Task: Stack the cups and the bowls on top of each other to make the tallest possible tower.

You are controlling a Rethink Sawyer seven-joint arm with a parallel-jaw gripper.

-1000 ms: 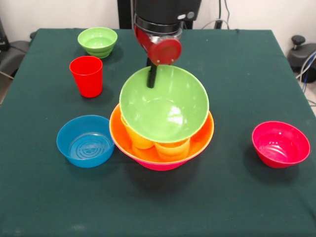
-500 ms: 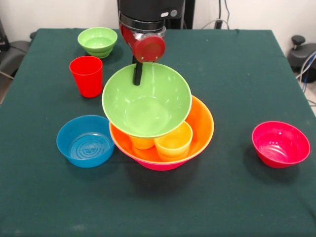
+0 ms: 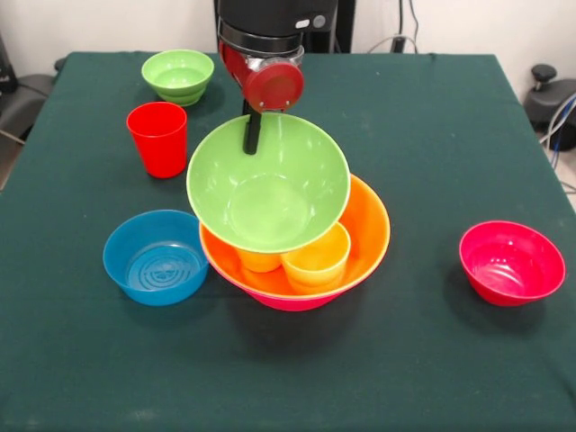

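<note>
Green bowl (image 3: 268, 184) gripped at far rim.

The table (image 3: 468, 360) is covered with a matt dark green cloth showing a fine, even weave and no sheen. The large green bowl (image 3: 268, 184), the orange bowl (image 3: 369, 225), the pink bowl (image 3: 288, 301) beneath it, the small blue bowl (image 3: 155, 256), the small red bowl (image 3: 511, 263), the small green bowl (image 3: 178, 76) and the red cup (image 3: 158, 138) are smooth, glossy plastic with light reflections. The arm's red cap (image 3: 274, 86) looks smooth with a soft semi-gloss, ringed by a bright metallic band.
</note>
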